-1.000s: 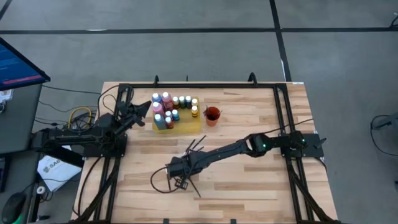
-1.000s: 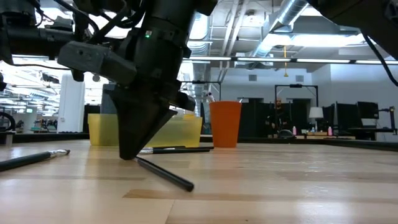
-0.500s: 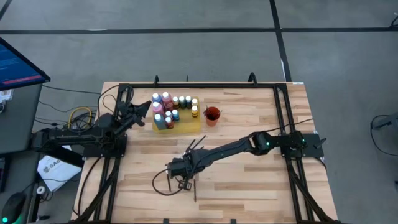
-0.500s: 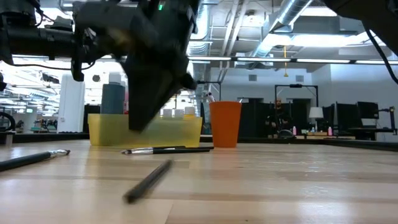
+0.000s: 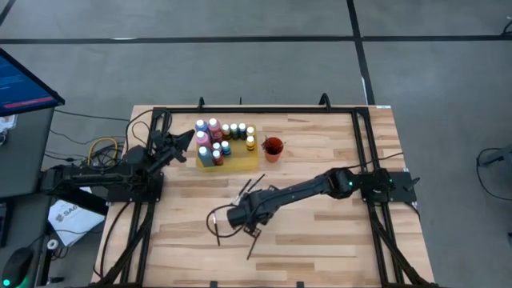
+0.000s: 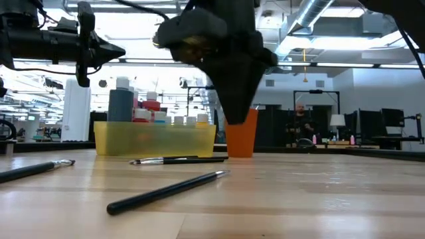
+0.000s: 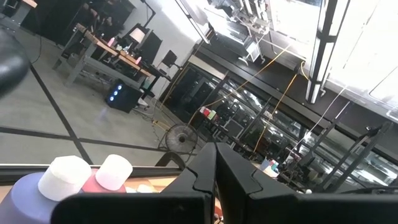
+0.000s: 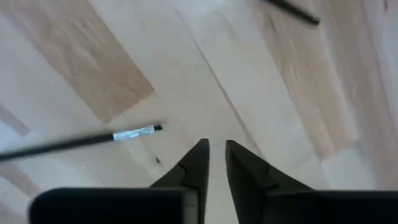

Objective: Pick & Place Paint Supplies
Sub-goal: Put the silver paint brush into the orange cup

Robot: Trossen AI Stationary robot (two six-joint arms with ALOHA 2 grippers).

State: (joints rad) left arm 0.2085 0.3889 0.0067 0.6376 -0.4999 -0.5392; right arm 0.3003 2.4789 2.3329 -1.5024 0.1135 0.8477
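Brush (image 6: pixel 166 192) now lying loose on table (image 5: pixel 320 232), right gripper (image 8: pixel 214 155) jaws narrowly parted, lifted away

Pale matt wood table (image 5: pixel 320 232), translucent yellow plastic tray (image 6: pixel 156 139)

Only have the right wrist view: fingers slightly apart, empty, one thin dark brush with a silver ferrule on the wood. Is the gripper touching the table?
Observer: No. The low view shows the right gripper hanging above the wood, clear of the thin dark brush lying flat nearer the camera.
Operator: Where's the rest of the kit?
Observer: High view: the yellow tray holding small pale-capped paint bottles sits toward the table's back, with an orange-red cup beside it.
Operator: Left arm?
Observer: The left gripper is shut, waiting at the tray's left end.
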